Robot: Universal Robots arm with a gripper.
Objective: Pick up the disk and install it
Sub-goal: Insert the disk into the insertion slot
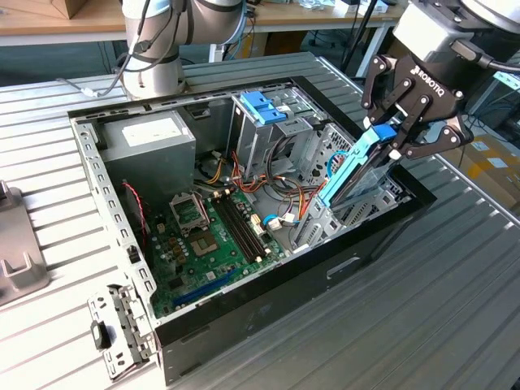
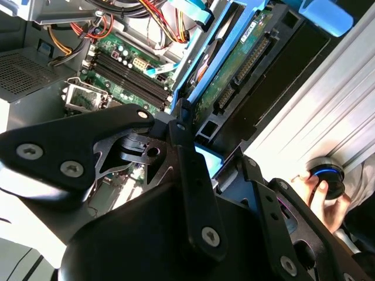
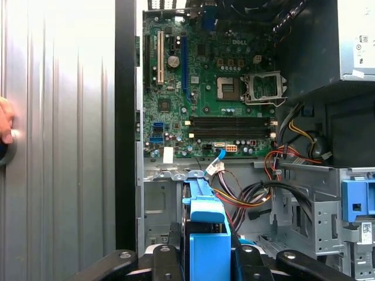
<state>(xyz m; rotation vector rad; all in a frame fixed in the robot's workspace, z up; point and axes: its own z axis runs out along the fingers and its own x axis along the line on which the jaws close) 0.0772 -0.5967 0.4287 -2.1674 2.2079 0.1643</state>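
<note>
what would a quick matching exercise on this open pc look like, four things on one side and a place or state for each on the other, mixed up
Things:
1. disk
2. grey metal box
3. metal cage
4. motherboard

Places or states:
a. green, lies flat on the floor of the case
b. stands upright, with a blue plastic top
c. tilted, its upper end held in the gripper
d. has a white sticker on top and sits in a corner of the case

Pairs: 1-c, 2-d, 3-b, 4-a
</note>
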